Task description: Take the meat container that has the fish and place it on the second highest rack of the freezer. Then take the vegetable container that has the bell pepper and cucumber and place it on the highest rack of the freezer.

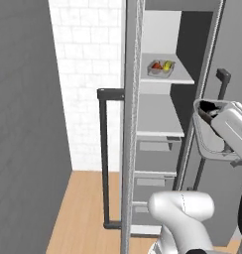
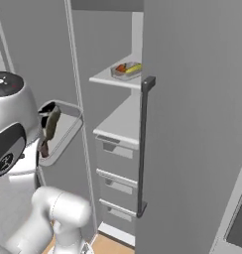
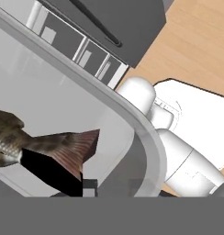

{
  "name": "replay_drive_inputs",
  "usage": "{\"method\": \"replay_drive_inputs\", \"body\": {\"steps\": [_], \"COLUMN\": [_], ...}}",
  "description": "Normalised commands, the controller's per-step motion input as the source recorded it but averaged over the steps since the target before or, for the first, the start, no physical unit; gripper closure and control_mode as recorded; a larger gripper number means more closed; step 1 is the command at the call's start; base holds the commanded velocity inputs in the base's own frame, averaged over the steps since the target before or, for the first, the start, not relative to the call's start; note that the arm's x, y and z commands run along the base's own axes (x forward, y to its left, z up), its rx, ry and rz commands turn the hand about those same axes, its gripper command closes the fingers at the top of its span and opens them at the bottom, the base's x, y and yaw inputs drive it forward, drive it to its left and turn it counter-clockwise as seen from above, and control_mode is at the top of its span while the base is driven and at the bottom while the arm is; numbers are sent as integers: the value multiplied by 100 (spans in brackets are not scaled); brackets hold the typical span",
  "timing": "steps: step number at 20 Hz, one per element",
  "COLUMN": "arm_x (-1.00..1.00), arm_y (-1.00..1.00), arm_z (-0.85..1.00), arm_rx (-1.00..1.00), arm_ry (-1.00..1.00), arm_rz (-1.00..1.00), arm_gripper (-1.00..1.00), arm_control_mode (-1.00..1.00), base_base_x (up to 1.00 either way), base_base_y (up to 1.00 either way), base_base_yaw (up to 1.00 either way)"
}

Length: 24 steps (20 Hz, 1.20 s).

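You have the freezer (image 1: 157,129) standing open ahead of the claw (image 3: 109,186), its two upper racks (image 1: 160,121) lying beyond and level with or above it. The meat container (image 3: 132,133) is carried in the air, tilted, the claw clamped on its rim, with the fish (image 3: 36,142) lying inside just beside the fingertips. The vegetable container (image 1: 160,68) sits on the highest rack, well apart from the claw and above it.

Tilted fish container (image 2: 61,134), vegetable container (image 1: 160,68) shelved
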Motion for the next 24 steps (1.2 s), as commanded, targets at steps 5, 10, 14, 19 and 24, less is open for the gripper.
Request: {"method": "replay_drive_inputs", "body": {"steps": [5, 10, 14, 19, 24], "arm_x": [0, 0, 0, 0, 0], "arm_y": [0, 0, 0, 0, 0], "arm_z": [0, 0, 0, 0, 0], "arm_rx": [0, 0, 0, 0, 0], "arm_ry": [0, 0, 0, 0, 0], "arm_rz": [0, 0, 0, 0, 0], "arm_gripper": [100, 100, 100, 100, 100], "arm_control_mode": [100, 100, 100, 100, 100], "base_base_x": [-5, 16, 36, 58, 7], "base_base_y": [-73, 1, 47, 67, -12], "base_base_yaw": [0, 0, 0, 1, 7]}}
